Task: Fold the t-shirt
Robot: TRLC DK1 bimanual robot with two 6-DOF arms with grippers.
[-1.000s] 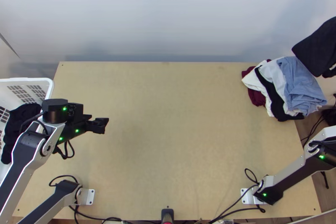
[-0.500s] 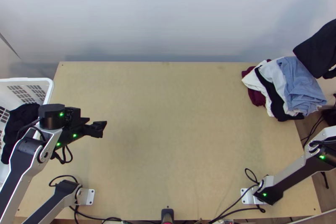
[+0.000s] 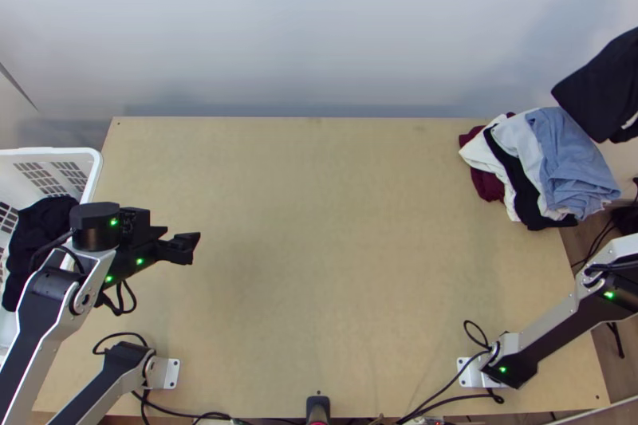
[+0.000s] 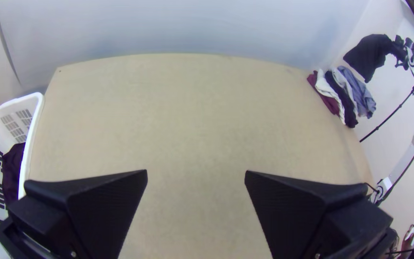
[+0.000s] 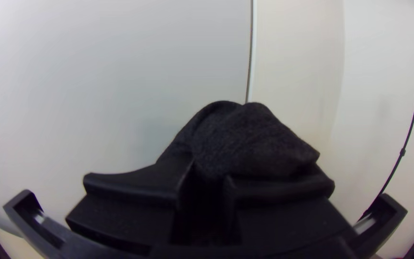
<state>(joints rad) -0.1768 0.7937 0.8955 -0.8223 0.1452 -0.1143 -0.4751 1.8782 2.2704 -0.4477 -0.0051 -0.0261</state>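
Black t-shirt: suspended in the air near the garment pile, bunched where gripped; which part is gripped cannot be determined. Right gripper: clamped on that cloth, a fold of it bulging out past the fingers. Garment pile: maroon, white, black, pale grey and blue pieces, stacked at the table's far right corner and overhanging the edge. Wooden table: light surface. Left gripper: above the table's left part, fingers spread wide, nothing between them. White plastic basket: at the table's left edge, dark cloth bunched inside.
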